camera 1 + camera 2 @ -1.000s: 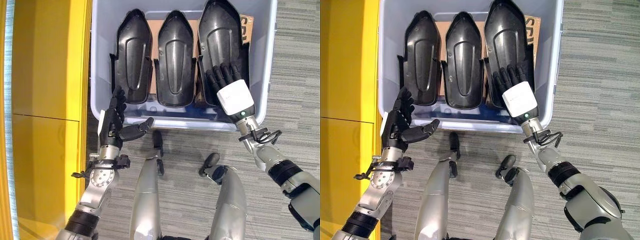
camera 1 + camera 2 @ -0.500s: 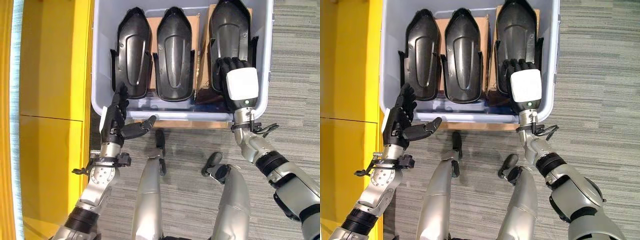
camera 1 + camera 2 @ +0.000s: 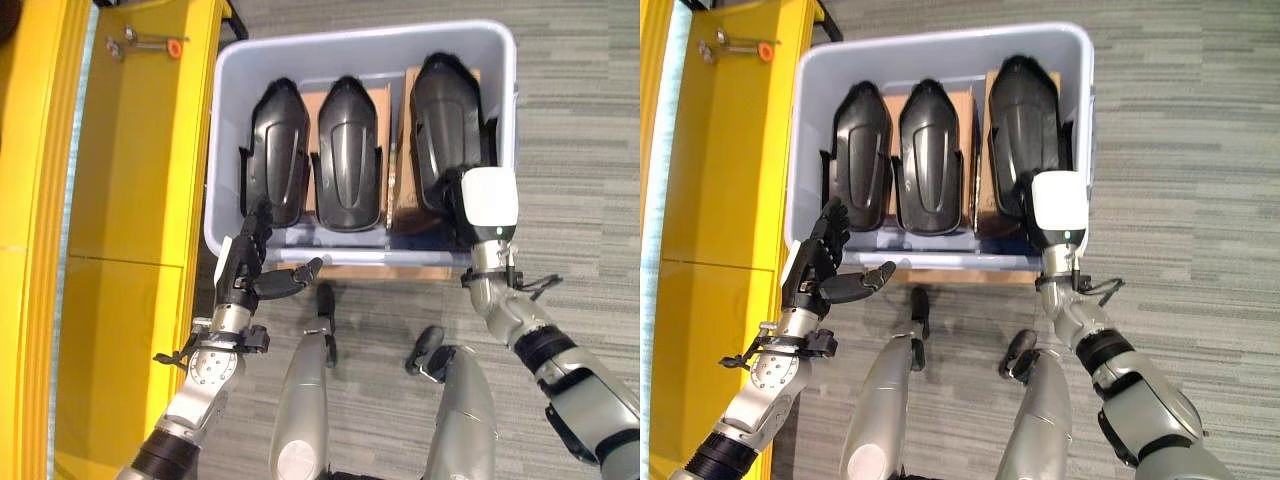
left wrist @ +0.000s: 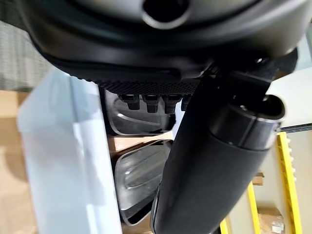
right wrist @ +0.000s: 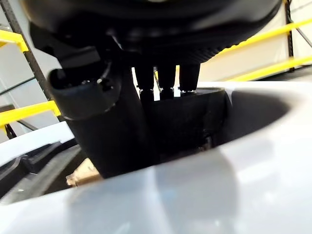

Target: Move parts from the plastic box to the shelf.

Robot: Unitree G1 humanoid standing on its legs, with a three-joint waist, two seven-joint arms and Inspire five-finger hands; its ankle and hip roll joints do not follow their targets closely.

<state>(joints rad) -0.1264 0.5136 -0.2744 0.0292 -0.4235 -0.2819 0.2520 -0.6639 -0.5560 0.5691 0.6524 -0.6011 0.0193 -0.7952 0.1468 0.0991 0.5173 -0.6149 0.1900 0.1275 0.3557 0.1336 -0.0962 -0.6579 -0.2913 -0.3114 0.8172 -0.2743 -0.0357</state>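
Fingers of the right robot hand [image 3: 482,205] reach into the plastic box [image 3: 232,120] at the rightmost black part [image 3: 444,128]; grip unclear. Left robot hand [image 3: 248,272] hovers spread outside the box's near wall, beside the yellow shelf [image 3: 130,200].

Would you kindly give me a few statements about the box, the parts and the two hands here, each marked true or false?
1. The pale grey plastic box holds three black moulded plastic parts. True.
2. The box stands on the yellow shelf. False: it stands on the grey carpet beside the shelf.
3. The left hand hovers open at the box's near-left corner, holding nothing. True.
4. The right hand rests on the leftmost part. False: it reaches in at the rightmost part.
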